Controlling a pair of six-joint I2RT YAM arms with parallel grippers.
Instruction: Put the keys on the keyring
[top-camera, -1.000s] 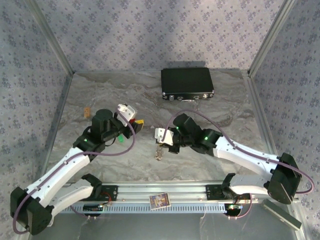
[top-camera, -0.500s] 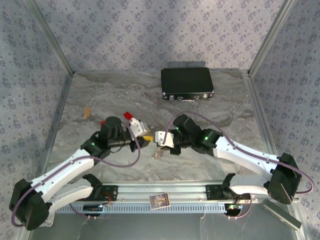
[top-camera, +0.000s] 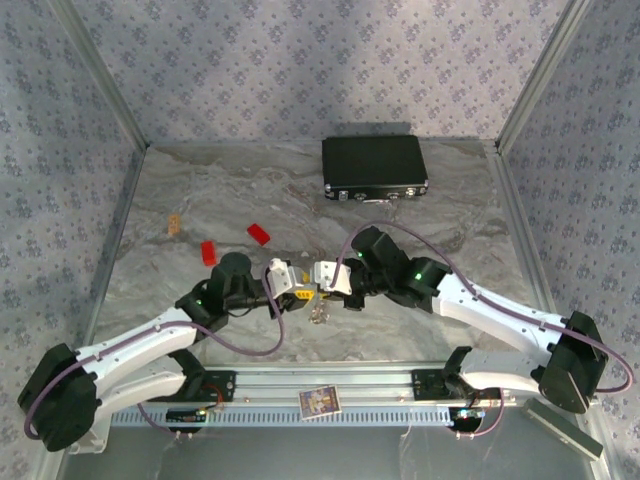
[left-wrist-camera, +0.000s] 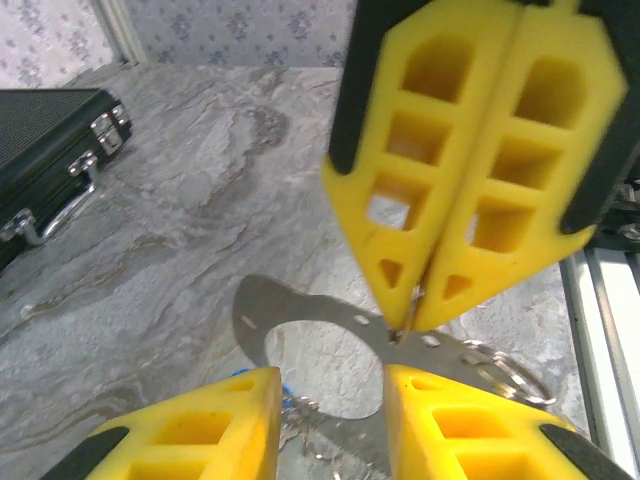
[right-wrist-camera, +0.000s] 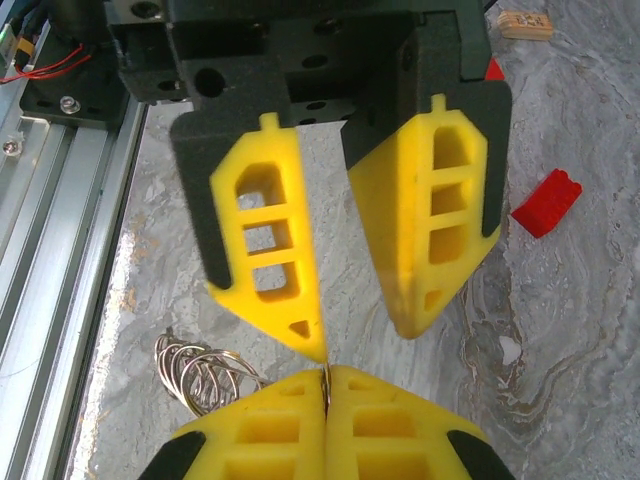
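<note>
The keyring (left-wrist-camera: 300, 312) is a flat silvery loop with a big hole, hanging just above the marble table. Its bunch of split rings (right-wrist-camera: 200, 375) dangles to one side, and in the top view the keyring (top-camera: 318, 312) hangs near the front middle. My right gripper (right-wrist-camera: 326, 375) is shut on the loop's thin edge, and its fingertips (left-wrist-camera: 440, 290) pinch the rim. My left gripper (left-wrist-camera: 325, 405) is open and faces it tip to tip, with the loop's lower part beyond its gap. A small blue piece (left-wrist-camera: 245, 378), perhaps a key's head, peeks beside my left finger.
A black case (top-camera: 375, 167) lies at the back, right of centre. Two red blocks (top-camera: 259, 234) (top-camera: 208, 252) and a small wooden block (top-camera: 175, 223) lie left of centre. The aluminium rail (top-camera: 320, 385) runs along the front edge.
My left arm has swung right and forward to meet the right gripper, uncovering the red blocks. Its jaws have narrowed somewhat. The right gripper has barely moved.
</note>
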